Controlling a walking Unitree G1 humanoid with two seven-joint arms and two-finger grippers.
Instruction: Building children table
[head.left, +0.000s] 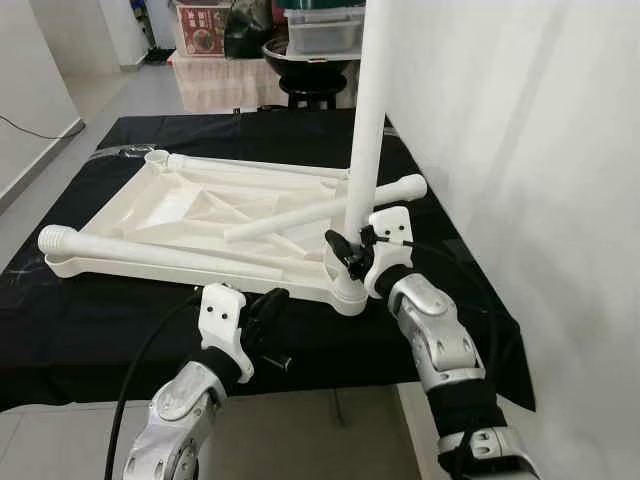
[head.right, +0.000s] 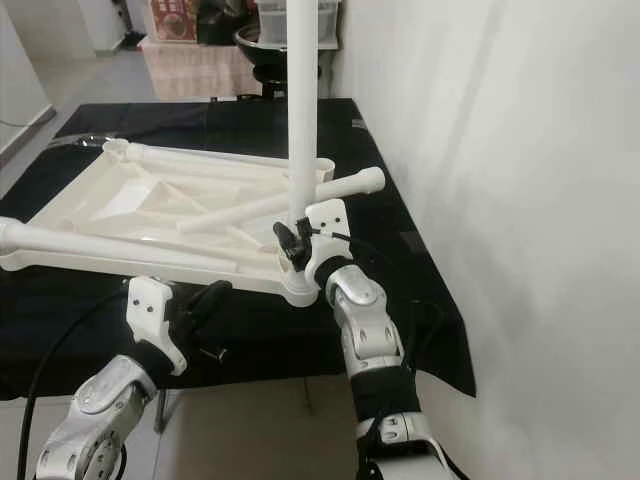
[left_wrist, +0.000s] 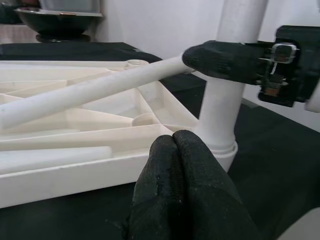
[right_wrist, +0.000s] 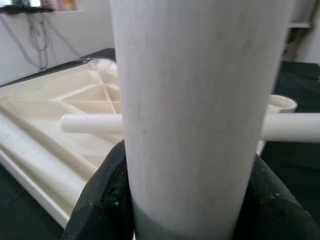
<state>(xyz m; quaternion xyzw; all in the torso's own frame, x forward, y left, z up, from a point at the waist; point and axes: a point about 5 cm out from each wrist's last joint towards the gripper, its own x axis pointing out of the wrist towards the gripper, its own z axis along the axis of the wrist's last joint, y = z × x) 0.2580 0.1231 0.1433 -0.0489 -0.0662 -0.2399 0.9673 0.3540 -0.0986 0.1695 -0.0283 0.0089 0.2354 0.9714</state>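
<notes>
At the tabletop's (head.left: 190, 205) near corner my right claw (head.left: 352, 250) is clamping the upright leg (head.left: 366, 120); its wrist view is showing fingers (right_wrist: 97, 200) hugging it, my left claw (left_wrist: 182, 190) hovering shut over black cloth (head.left: 100, 330) beside the tabletop
</notes>
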